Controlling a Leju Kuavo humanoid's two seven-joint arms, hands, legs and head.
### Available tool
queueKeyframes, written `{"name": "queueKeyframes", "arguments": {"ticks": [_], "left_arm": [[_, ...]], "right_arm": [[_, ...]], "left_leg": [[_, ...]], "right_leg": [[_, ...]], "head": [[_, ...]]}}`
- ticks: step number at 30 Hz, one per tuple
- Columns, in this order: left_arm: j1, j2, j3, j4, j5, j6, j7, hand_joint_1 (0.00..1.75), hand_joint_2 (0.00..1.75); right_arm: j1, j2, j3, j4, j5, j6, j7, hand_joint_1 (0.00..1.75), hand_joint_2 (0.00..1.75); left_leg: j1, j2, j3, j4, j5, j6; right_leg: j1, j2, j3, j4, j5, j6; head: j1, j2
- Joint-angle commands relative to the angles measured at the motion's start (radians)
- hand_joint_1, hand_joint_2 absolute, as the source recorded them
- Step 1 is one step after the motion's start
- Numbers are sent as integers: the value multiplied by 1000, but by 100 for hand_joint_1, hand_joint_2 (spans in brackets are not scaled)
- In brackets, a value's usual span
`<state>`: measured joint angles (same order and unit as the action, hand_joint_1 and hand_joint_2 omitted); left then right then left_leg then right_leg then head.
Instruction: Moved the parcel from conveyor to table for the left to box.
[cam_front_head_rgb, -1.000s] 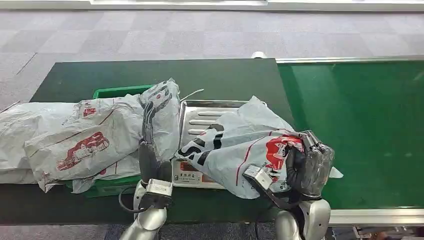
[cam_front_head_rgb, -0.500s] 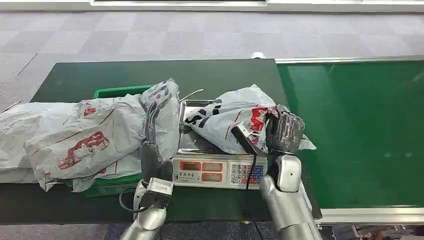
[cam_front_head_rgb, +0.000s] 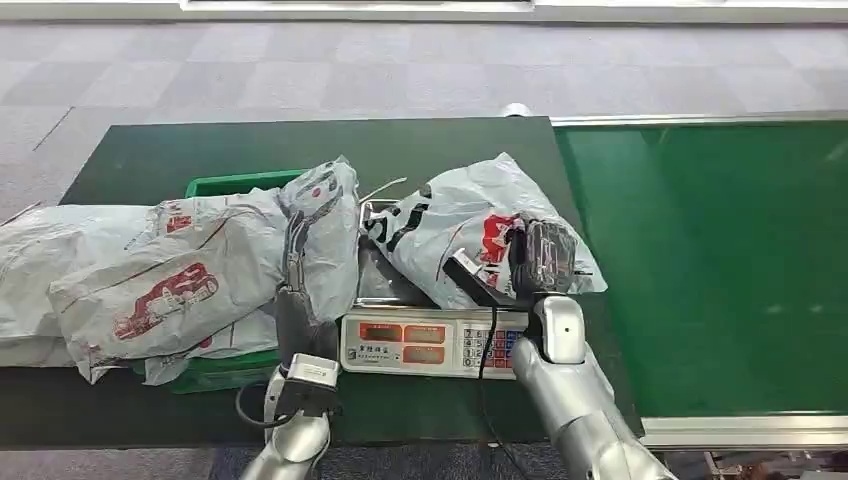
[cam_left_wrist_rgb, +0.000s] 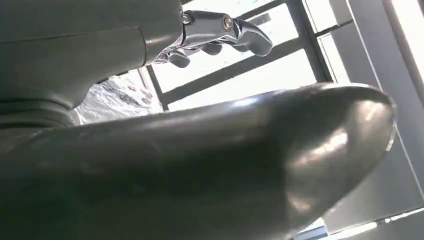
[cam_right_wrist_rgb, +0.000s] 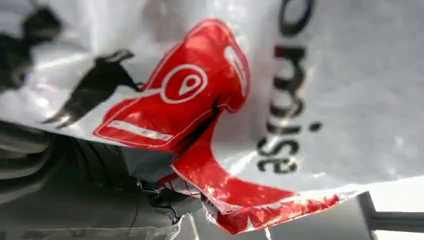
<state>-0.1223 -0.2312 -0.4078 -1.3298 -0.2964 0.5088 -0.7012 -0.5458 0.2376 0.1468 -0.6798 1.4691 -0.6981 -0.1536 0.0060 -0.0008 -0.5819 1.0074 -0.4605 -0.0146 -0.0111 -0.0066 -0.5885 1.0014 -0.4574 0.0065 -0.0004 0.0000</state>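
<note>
A grey-white plastic parcel (cam_front_head_rgb: 455, 230) with red and black print lies over the far right of the scale's steel pan (cam_front_head_rgb: 378, 282). My right hand (cam_front_head_rgb: 545, 258), wrapped in clear film, grips the parcel's right end. In the right wrist view the parcel (cam_right_wrist_rgb: 310, 95) is bunched against the hand (cam_right_wrist_rgb: 75, 195). Whether the parcel's weight rests on the pan I cannot tell. My left hand (cam_front_head_rgb: 296, 268) stands upright with fingers stretched against the heap of parcels (cam_front_head_rgb: 180, 285) in the green crate (cam_front_head_rgb: 232, 184). It holds nothing, and its fingers (cam_left_wrist_rgb: 220, 32) are apart.
The scale (cam_front_head_rgb: 430, 343), with red displays and a keypad, sits on the dark green table (cam_front_head_rgb: 300, 150) between my arms. The bright green conveyor belt (cam_front_head_rgb: 720, 260) runs along the right. More parcels spill over the crate's left side (cam_front_head_rgb: 40, 270).
My right hand has carried the parcel away from me and leftwards, from the near right of the scale onto its pan, uncovering the display. The left hand has hardly moved.
</note>
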Motion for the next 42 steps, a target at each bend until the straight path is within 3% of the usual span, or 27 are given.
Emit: {"name": "queueKeyframes", "arguments": {"ticks": [1, 2, 6, 7, 9, 10, 12, 13, 15, 25, 27, 30, 32, 35, 38, 39, 42], "left_arm": [[0, 34, 13, 19, 8, -2, 3, 0, 0], [5, 31, 21, 10, 1, -11, 3, 0, 0], [36, 27, 43, -45, 13, -13, 3, 0, 0], [43, 30, 46, -55, 17, -14, 3, 0, 0], [47, 32, 47, -59, 18, -15, 3, 0, 0], [50, 27, 59, -54, 29, -27, 3, 0, 0], [56, 24, 67, -66, 31, -29, 3, 0, 0], [61, 23, 65, -77, 19, -4, 3, 0, 0], [66, 21, 60, -84, 4, -2, 3, 0, 0], [66, 20, 60, -83, 3, -3, 3, 0, 0], [72, 19, 59, -87, -21, 7, 3, 0, 0], [92, -8, 68, -129, -62, 85, 3, 0, 0], [82, 7, 51, -133, 16, 1, 17, 0, 0], [13, 38, 28, -84, 22, -86, 3, 0, 0], [-53, 66, -14, -2, -58, -172, 76, 0, 0], [-96, 88, -45, 54, -98, -274, 152, 0, 0], [-144, 92, -34, 127, -123, -347, 185, 0, 0]], "right_arm": [[-33, 87, 21, 173, -121, 7, -128, 49, 175], [-22, 102, 18, 162, -179, 4, -170, 0, 175], [151, 102, 144, -139, -575, 166, -386, 0, 175], [209, 86, 181, -245, -624, 199, -393, 0, 175], [228, 80, 192, -275, -629, 202, -386, 0, 175], [286, 65, 212, -379, -736, 258, -427, 0, 175], [361, 34, 246, -494, -798, 289, -435, 0, 175], [427, 12, 262, -591, -852, 346, -435, 0, 0], [490, -8, 267, -680, -894, 375, -448, 0, 0], [478, -7, 263, -672, -895, 379, -447, 0, 0], [509, -11, 255, -710, -946, 407, -473, 0, 0], [676, -64, 242, -968, -1131, 520, -545, 0, 0], [720, -87, 254, -1078, -1164, 521, -545, 0, 0], [756, -131, 298, -1181, -1188, 528, -545, 0, 0], [755, -162, 339, -1234, -1232, 573, -545, 0, 0], [748, -189, 364, -1274, -1252, 583, -545, 0, 175], [753, -225, 378, -1313, -1213, 488, -545, 0, 175]], "left_leg": [[0, 3, 3, -2, 0, 0], [0, 2, 4, -3, 1, 0], [1, 3, 4, -3, 0, 0], [1, 3, 3, -3, 0, 0], [1, 0, 2, -2, -1, -1], [1, 0, 3, -3, -1, 0], [1, 0, 2, -2, -1, -1], [1, -1, 2, -2, -2, -1], [1, -4, 2, -2, -2, -1], [1, 0, 3, -3, -3, -1], [1, 0, 2, -2, -3, -1], [1, -2, 4, -3, -4, -1], [1, -7, 3, -3, -4, -1], [1, -5, 1, -1, -4, -1], [1, -5, 2, -1, -5, 0], [0, -3, 1, -1, -6, 0], [0, -7, 3, -3, -4, 0]], "right_leg": [[0, 3, 2, -2, 1, -1], [1, 3, 3, -3, 1, -1], [2, 4, 3, -3, 0, -1], [2, 3, 2, -2, 0, -1], [2, 1, 2, -2, -1, -1], [2, 0, 3, -2, -2, -2], [1, 0, 3, -2, -3, -2], [1, -1, 3, -2, -3, -2], [1, -4, 3, -2, -4, -2], [1, 0, 3, -3, -3, -1], [1, 0, 2, -2, -3, -1], [1, -1, 4, -4, -4, -1], [1, -7, 6, -3, -6, 0], [0, -4, 2, -1, -6, 0], [1, -4, 3, -2, -6, 0], [0, -4, 1, -1, -7, 0], [0, -7, 4, -4, -6, 0]], "head": [[0, 0], [0, 0], [0, 0], [0, 0], [0, 0], [0, 0], [0, 0], [0, 0], [0, 0], [0, 0], [0, 0], [0, 0], [0, 0], [0, 0], [0, 0], [0, 0], [0, 0]]}}
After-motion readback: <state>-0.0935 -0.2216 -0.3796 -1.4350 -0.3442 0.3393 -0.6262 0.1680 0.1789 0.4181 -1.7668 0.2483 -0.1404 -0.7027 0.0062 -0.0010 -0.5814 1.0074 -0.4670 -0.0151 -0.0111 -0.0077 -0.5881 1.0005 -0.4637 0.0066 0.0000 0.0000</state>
